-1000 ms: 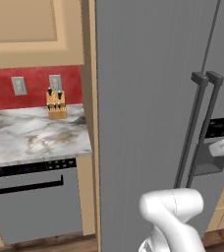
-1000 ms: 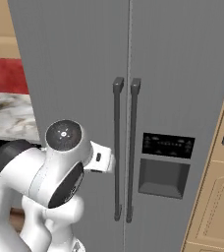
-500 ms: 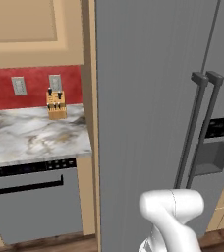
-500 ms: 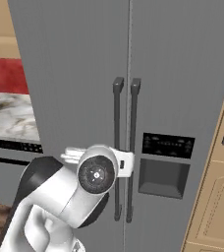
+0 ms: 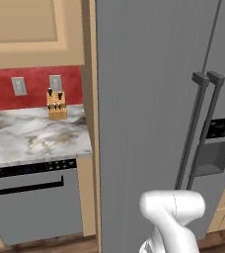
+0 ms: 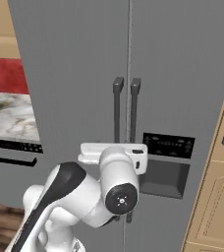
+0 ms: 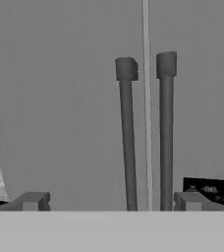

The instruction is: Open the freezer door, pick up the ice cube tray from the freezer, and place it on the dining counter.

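The freezer door [image 6: 70, 88] is the left tall grey panel, and it is shut. Its thin dark vertical handle [image 6: 117, 113] stands right beside the seam, next to the twin handle of the right door [image 6: 134, 113]. In the hand view my gripper [image 7: 111, 202] is open, its two fingertips [image 7: 33, 201] spread wide. It faces the freezer door [image 7: 60, 108] with the door's handle [image 7: 128, 142] a little right of centre, some way off and not touching. The same handle [image 5: 193, 128] shows in the left base view. The ice cube tray is hidden behind the shut door. The dining counter is out of view.
Left of the freezer, a marble worktop [image 5: 30, 138] with a red backsplash carries a knife block [image 5: 56, 106]; a grey dishwasher front [image 5: 33, 202] sits below it. The right door bears a dark dispenser panel [image 6: 165, 165]. Tan cabinets [image 6: 217, 197] stand at the right.
The arm has swung its elbow and wrist to the right in the right base view, bringing the hand in front of the two handles. The gripper stays open; the door stays shut.
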You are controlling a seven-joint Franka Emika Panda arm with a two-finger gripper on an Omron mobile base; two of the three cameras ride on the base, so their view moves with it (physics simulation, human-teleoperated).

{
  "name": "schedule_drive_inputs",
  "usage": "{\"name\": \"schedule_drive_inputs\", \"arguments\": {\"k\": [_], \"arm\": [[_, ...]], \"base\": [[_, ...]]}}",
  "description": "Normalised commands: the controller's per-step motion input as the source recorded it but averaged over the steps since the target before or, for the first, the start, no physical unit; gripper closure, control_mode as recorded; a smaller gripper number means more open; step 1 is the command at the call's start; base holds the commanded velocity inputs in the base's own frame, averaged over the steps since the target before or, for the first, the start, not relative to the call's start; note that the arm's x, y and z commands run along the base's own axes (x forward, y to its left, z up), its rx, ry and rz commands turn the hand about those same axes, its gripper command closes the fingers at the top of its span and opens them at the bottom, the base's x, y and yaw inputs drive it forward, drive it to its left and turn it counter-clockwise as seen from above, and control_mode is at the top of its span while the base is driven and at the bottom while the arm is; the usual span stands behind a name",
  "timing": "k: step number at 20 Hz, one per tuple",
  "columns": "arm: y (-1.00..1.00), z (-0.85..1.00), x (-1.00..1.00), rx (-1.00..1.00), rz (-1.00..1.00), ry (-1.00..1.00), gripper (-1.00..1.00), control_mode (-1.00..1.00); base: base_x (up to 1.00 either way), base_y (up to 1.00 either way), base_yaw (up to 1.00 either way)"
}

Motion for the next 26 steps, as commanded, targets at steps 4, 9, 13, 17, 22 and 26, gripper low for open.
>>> {"name": "schedule_drive_inputs", "arguments": {"k": [4, 9, 13, 17, 22, 26], "arm": [[-0.01, 0.0, 0.41, 0.0, 0.0, -0.28, -1.0, -1.0], [-0.07, 0.0, 0.34, 0.0, 0.0, -0.24, -1.0, -1.0], [-0.13, 0.0, 0.08, 0.01, 0.0, -0.16, -1.0, -1.0], [-0.04, 0.0, 0.13, 0.0, 0.0, -0.06, -1.0, -1.0], [-0.05, 0.0, 0.29, 0.04, 0.0, 0.0, -1.0, -1.0], [-0.12, 0.0, 0.34, 0.07, 0.0, 0.0, -1.0, -1.0]], "base": [[0.0, 0.0, 0.0], [0.0, 0.0, 0.0], [0.0, 0.0, 0.0], [0.0, 0.0, 0.0], [0.0, 0.0, 0.0], [0.0, 0.0, 0.0]]}}
